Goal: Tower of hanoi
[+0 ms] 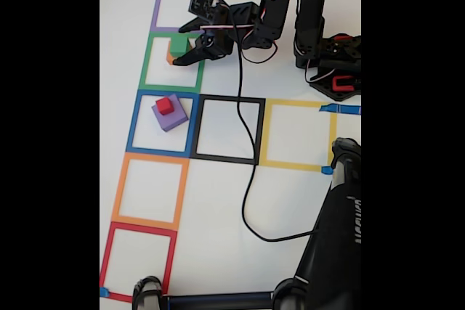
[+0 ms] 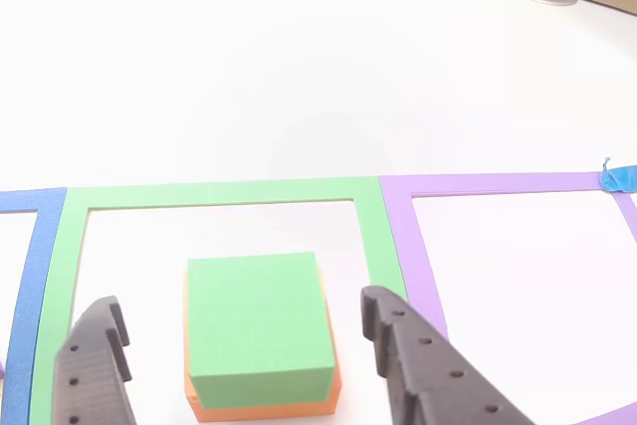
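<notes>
Both pictures are bright and evenly lit, with the white table (image 1: 218, 201) nearly washed out. The fixed view is soft and grainy, black bars at either side. Beside the green block (image 2: 257, 325) in the other view, shadows are faint and edges sharp.

One block (image 2: 257, 320) sits on a wider block (image 2: 261, 408), between the open jaws. In the fixed view, two more stacked blocks (image 1: 169, 112) lie one square nearer than the jaws.
</notes>
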You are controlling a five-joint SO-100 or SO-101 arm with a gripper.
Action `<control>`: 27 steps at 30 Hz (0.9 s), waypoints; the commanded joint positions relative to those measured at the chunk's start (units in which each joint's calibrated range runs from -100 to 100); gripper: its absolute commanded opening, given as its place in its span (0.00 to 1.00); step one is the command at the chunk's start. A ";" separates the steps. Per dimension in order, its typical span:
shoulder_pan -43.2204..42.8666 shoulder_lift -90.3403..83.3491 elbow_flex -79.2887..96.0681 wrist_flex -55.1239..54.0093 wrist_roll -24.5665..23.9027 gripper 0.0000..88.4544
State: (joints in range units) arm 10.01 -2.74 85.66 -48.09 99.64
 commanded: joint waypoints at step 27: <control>-0.90 2.54 -1.66 -2.68 0.36 0.15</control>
State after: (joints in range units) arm 9.30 -0.04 85.30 -49.78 99.64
